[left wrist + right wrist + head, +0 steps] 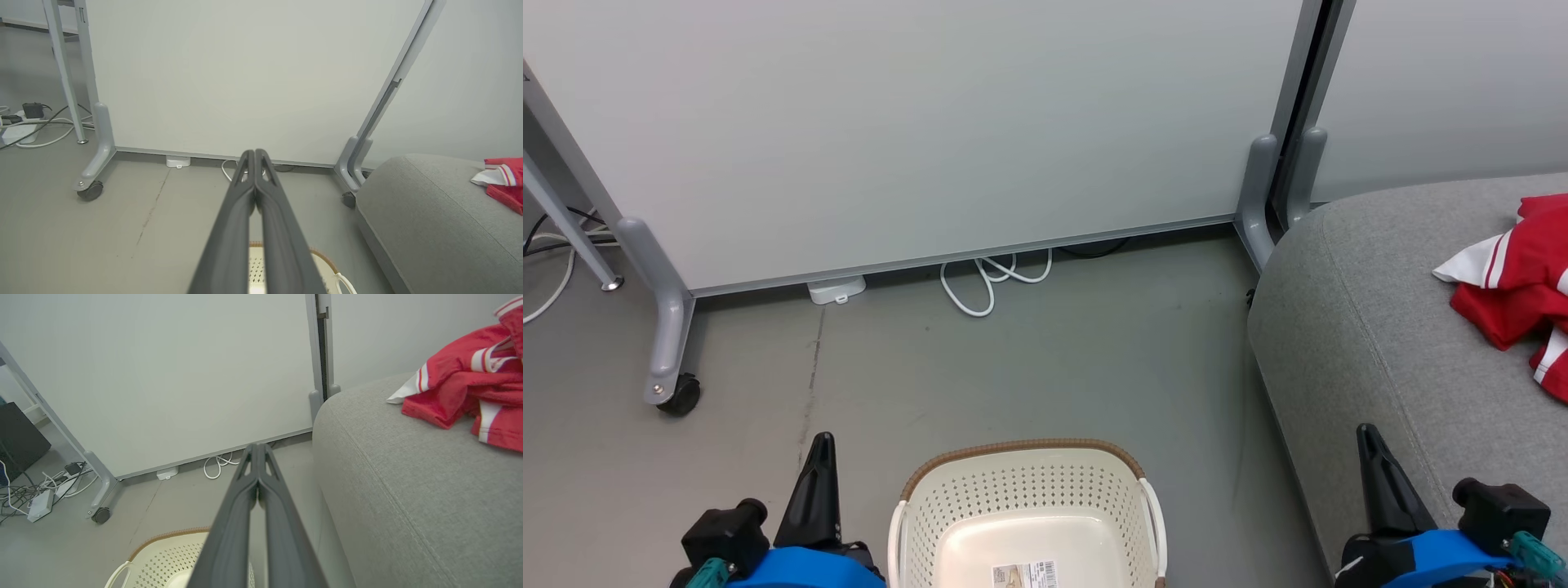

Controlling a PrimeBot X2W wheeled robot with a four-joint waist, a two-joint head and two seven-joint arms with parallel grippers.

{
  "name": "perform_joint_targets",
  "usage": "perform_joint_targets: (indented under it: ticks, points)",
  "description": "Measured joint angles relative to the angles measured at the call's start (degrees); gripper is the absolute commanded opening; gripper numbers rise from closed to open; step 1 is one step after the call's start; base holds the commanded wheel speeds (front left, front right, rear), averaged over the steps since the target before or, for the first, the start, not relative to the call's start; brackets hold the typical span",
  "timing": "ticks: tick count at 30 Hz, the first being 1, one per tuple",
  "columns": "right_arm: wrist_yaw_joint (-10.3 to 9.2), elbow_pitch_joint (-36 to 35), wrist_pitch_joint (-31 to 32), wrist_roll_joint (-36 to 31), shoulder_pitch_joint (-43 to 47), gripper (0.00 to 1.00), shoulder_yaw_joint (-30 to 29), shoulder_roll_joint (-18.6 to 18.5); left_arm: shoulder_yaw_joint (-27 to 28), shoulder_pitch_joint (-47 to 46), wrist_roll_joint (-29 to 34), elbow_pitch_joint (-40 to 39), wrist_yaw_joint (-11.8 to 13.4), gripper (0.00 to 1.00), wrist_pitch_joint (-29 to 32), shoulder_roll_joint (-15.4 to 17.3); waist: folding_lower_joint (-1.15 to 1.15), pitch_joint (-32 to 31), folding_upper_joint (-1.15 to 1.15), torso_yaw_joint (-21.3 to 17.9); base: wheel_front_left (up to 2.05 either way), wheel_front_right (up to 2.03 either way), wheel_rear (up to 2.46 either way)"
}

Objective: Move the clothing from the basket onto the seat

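Head view, left gripper [822, 445]: clenched, its two dark fingers pressed together into one point. It held nothing and hung over the grey floor [1094, 367], just left of the basket [1021, 447] and apart from its handle.
Head view, right gripper [1366, 437]: clenched in the same way, with nothing between the jaws. Its tip stood against the front edge of the seat [1380, 327]; whether it touched the fabric could not be told.
Left wrist view, fingers [233, 212]: met along their inner faces up to the tips, pointing toward the foot of the pale partition [931, 122], with a piece of the basket rim below them.
Right wrist view, fingers [237, 506]: also met tip to tip, raised beside the seat's rounded corner, above the basket's perforated wall.
Clothing [1519, 278]: lay crumpled on top of the seat toward its right side, red with white stripe trim, well apart from both grippers.
Basket: stood on the floor between the two grippers, cream walls under a brown rim, a printed label [1025, 574] on its inner bottom.
Seat: light grey, a seam running along its top, near the basket's right side.
Partition foot: grey legs on a dark caster [682, 396], with a white cable [980, 286] looped on the floor at the panel's base.
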Motion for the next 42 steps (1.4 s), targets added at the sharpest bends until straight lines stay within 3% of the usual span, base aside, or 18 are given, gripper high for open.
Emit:
perform_joint_targets:
  ticks: [20, 42]
  points:
    - [-0.01, -0.7, 4.7, 20.4, -0.7, 0.0, -0.6, 0.0, 2.3, -1.2, -19.7, -0.6, 0.0, 0.0, 4.6, 0.1, 0.0, 0.1, 0.0, 0.0, 0.0, 0.0, 0.0]
    - [-0.01, -1.1, 9.0, 38.0, -2.1, 0.0, -1.4, 0.0, 4.6, -2.7, -36.7, -1.2, 0.0, 0.0, 8.8, 0.3, 0.0, 0.2, 0.0, 0.0, 0.0, 0.0, 0.0]
